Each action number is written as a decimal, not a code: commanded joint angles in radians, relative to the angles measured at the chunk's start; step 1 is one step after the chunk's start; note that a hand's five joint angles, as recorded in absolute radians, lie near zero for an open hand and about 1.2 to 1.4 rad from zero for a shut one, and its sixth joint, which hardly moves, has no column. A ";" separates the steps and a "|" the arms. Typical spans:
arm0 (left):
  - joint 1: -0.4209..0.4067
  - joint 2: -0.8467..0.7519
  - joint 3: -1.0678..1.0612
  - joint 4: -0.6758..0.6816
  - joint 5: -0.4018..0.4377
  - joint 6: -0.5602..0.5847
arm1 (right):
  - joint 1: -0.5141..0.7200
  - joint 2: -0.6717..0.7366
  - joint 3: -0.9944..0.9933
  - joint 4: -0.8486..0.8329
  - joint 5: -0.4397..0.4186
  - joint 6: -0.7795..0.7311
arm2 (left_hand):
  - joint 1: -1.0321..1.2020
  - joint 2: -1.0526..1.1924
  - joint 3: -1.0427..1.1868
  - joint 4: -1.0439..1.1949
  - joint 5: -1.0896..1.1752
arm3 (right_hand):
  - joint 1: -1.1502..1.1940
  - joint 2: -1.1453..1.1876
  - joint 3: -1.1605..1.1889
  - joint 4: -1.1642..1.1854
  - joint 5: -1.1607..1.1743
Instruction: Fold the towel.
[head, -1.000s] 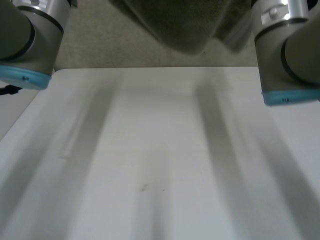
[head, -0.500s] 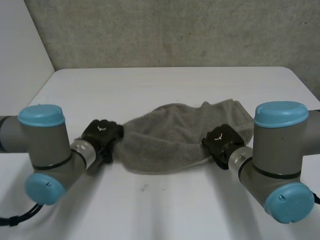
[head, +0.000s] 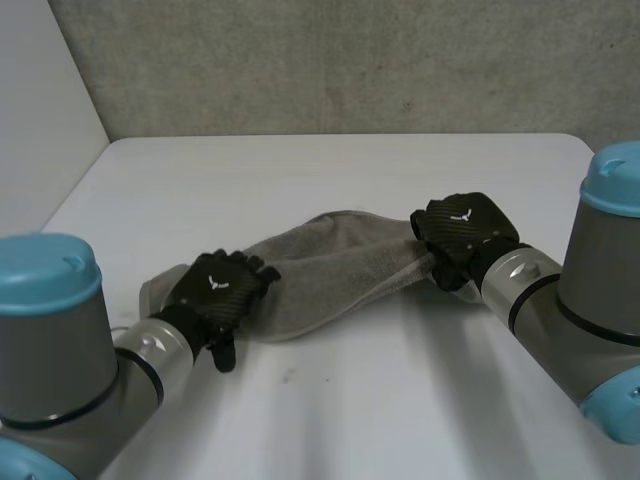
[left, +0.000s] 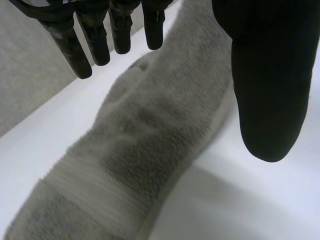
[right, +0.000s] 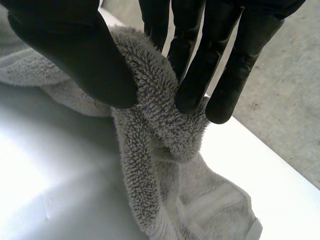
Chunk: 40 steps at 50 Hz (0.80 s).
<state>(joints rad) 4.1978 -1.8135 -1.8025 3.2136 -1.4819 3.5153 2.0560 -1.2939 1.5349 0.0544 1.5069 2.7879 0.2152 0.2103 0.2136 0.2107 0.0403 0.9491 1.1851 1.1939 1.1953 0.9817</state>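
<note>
A grey towel lies bunched in a long strip across the middle of the white table. My left hand rests over the strip's left end. In the left wrist view the left hand has straight fingers and its thumb held apart, with the towel lying loose below the palm. My right hand is at the strip's right end. There the right hand pinches a thick fold of the towel between thumb and fingers and lifts it slightly off the table.
A rough grey wall rises behind the table's far edge. The table's left edge runs diagonally past my left arm. Bare tabletop lies in front of and beyond the towel.
The towel came down from high above onto the table. My left hand let go of it and opened. The right hand moved down, still holding the towel.
</note>
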 joint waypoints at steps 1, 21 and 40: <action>-0.021 -0.006 -0.038 0.066 -0.089 -0.063 | 0.001 -0.079 0.005 -0.001 -0.001 0.087 | 0.025 0.030 0.026 0.029 0.025 | 0.447 0.211 0.202 0.201 0.240; -0.140 -0.155 0.126 0.064 -0.106 -0.533 | 0.013 -0.156 0.021 0.001 -0.001 0.265 | 0.048 0.053 0.050 0.053 0.049 | 0.447 0.211 0.202 0.201 0.240; -0.225 -0.371 0.321 0.173 -0.294 -0.622 | 0.015 -0.242 0.082 0.001 -0.037 0.397 | 0.330 0.335 0.332 0.335 0.330 | 0.447 0.211 0.202 0.201 0.240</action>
<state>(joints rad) 3.9846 -2.1409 -1.5067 3.3175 -1.7190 2.8907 2.0717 -1.5193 1.6004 0.0552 1.4951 3.1583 0.3823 0.3807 0.3810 0.3810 0.2073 0.9491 1.1851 1.1945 1.1953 0.9818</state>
